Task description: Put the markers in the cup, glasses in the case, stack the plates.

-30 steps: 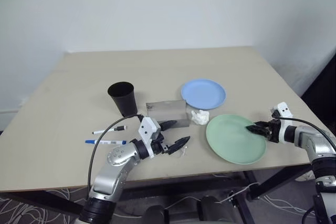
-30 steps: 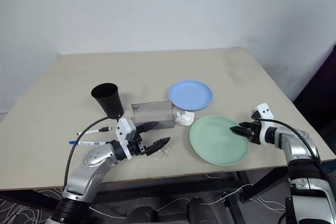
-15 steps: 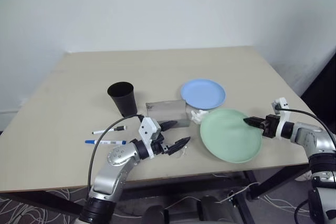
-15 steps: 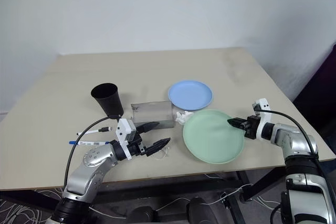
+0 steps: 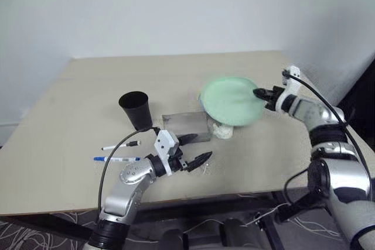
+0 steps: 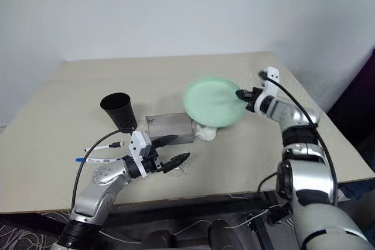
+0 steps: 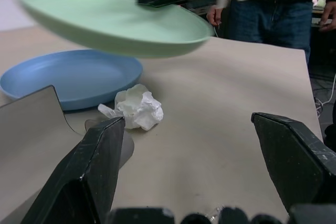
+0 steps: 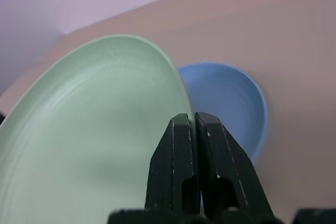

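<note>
My right gripper [image 5: 261, 93] is shut on the right rim of the mint green plate [image 5: 229, 100] and holds it tilted in the air. Below it lies the light blue plate [image 7: 68, 74], mostly hidden in the head views. The grey case [image 5: 186, 127] stands open-topped in front of the plates. The black cup [image 5: 135, 109] is left of the case. Two markers lie at the front left, one black-tipped [image 5: 121, 144] and one blue-capped [image 5: 117, 158]. My left gripper [image 5: 202, 146] hangs open in front of the case. The thin glasses [image 5: 204, 168] lie by its fingertips.
A crumpled white tissue [image 5: 222, 130] lies between the case and the blue plate. Beyond the right side of the table a person in jeans [image 7: 273, 9] stands. The table's front edge runs just below my left arm.
My right gripper closed on the green plate's rim, lifted it off the table and carried it left and farther back, over the blue plate. The left arm has stayed still.
</note>
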